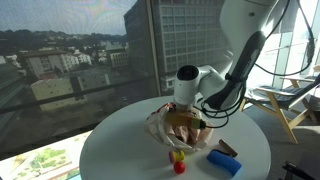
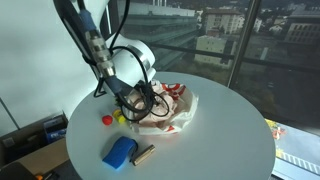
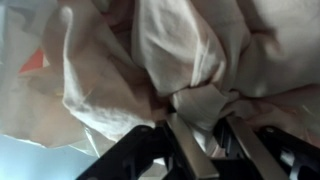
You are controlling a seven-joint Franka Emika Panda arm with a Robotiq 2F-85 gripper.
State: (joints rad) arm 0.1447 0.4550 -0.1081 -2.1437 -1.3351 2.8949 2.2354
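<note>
A crumpled cream cloth in a white plastic bag with red print (image 1: 165, 128) lies on the round white table (image 1: 120, 140); it also shows in the exterior view from the opposite side (image 2: 180, 108). My gripper (image 1: 186, 112) is lowered into the cloth pile in both exterior views (image 2: 140, 100). In the wrist view the two fingers (image 3: 205, 135) are partly open around a bunched fold of the cloth (image 3: 200, 60), which fills almost the whole picture. What lies under the cloth is hidden.
A blue block (image 1: 224, 162) and a brown stick-like object (image 1: 227, 148) lie near the table's edge, also seen in an exterior view (image 2: 119, 152). A small red object and a small yellow one sit beside the cloth. Large windows surround the table. A wooden chair (image 1: 285, 105) stands beyond.
</note>
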